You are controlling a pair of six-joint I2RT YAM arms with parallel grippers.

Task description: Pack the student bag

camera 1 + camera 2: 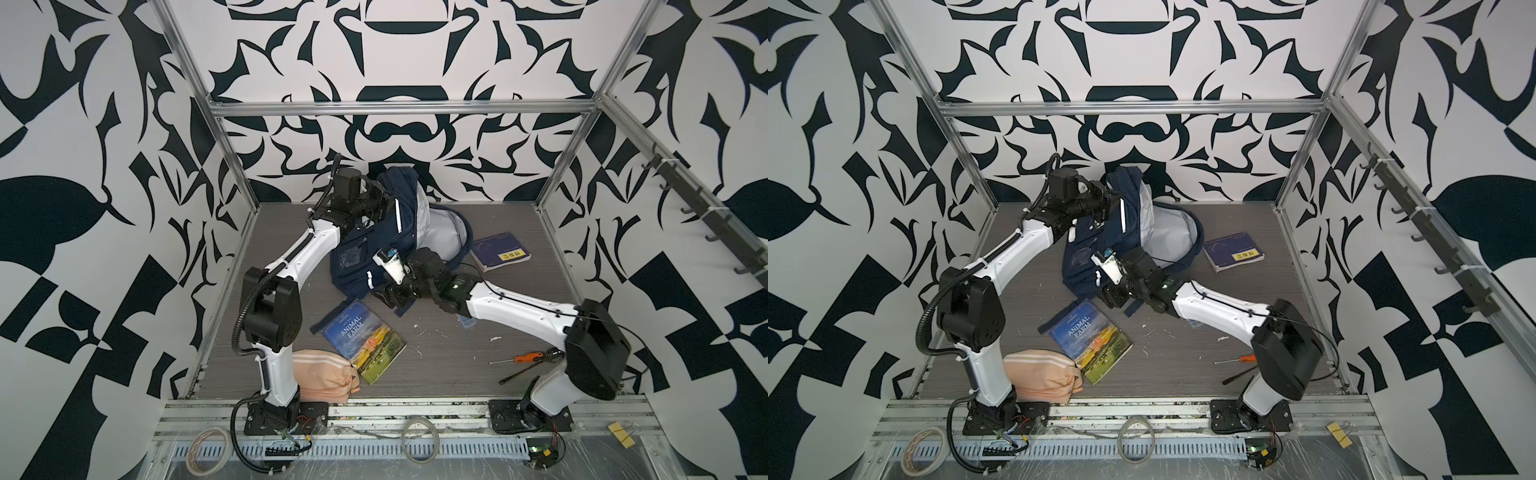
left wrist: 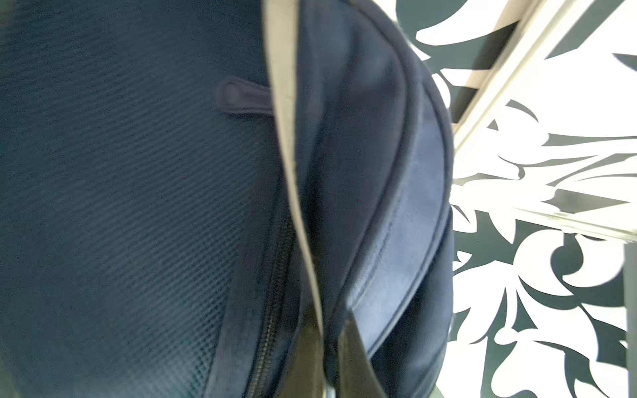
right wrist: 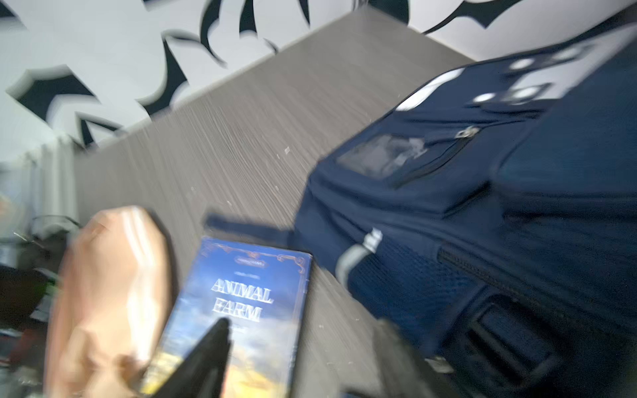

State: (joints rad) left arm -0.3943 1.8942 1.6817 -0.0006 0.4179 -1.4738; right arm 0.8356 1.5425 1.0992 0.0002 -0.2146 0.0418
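Navy student bag [image 1: 374, 253] sits toward the back of the grey bench [image 1: 457, 345], its raised top clenched in the left claw [image 1: 381, 205], while the right claw [image 3: 303, 324] hangs released near a blue book [image 1: 363, 340] titled "ANIMAL FARM".

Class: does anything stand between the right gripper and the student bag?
Nothing visible. The right gripper, jaws open, hangs at the near edge of the student bag; the Animal Farm book lies on its other side.
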